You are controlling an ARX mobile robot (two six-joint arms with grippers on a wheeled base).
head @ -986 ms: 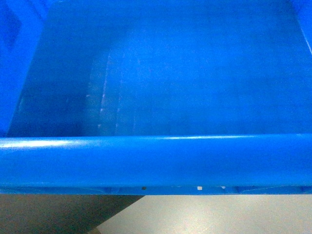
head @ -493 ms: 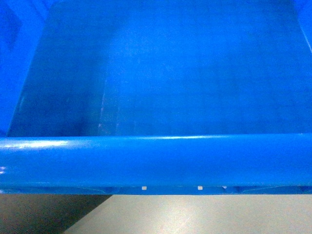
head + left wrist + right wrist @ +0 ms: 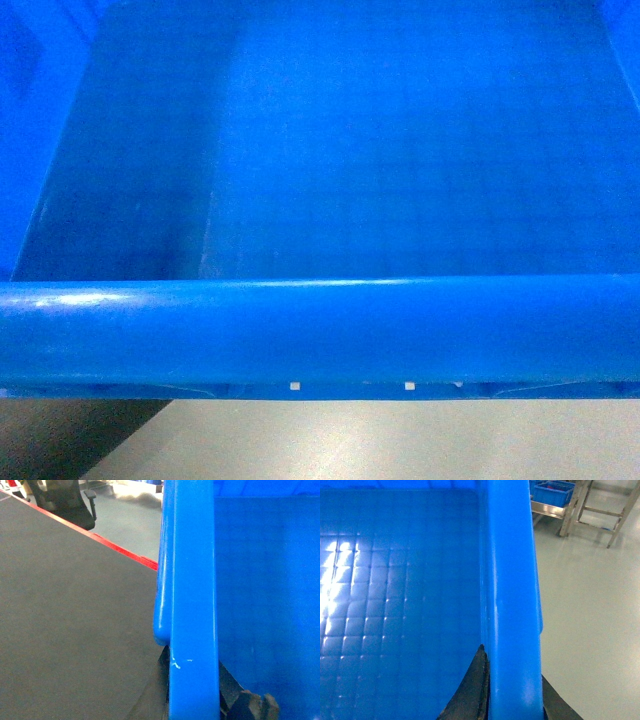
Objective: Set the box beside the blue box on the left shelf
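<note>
So the crate (image 3: 330, 170) is up off the floor right now, carried between both arms and sitting so close to the head camera that it fills nearly the whole view. All you get is its near rim (image 3: 320, 335) and the gridded bottom. It looks empty as far as I can see.

The left gripper (image 3: 192, 700) has its dark fingers (image 3: 252, 707) on either side of the left wall's rim, one inside and one outside, closed onto it. Same deal with the right gripper (image 3: 512, 700): one finger (image 3: 470, 690) inside the crate, the other just peeking out on the outer side, pinching the right rim.

Handling-wise, my guess is it's stiff moulded plastic, so it won't flex much, and probably not heavy while empty. But it's big and glossy, and that rounded thick rim looks slippery to me. Gripping the two opposite side walls seems like the sensible hold. The catch is both arms have to move together or the crate will twist or slide in the fingers.

The right wrist view shows a metal rack (image 3: 585, 502) with another blue bin (image 3: 552, 490) well off across the pale floor (image 3: 590, 620). I can't tell if that's the target shelf. The left view shows a dark mat (image 3: 70, 615) with a red edge.
</note>
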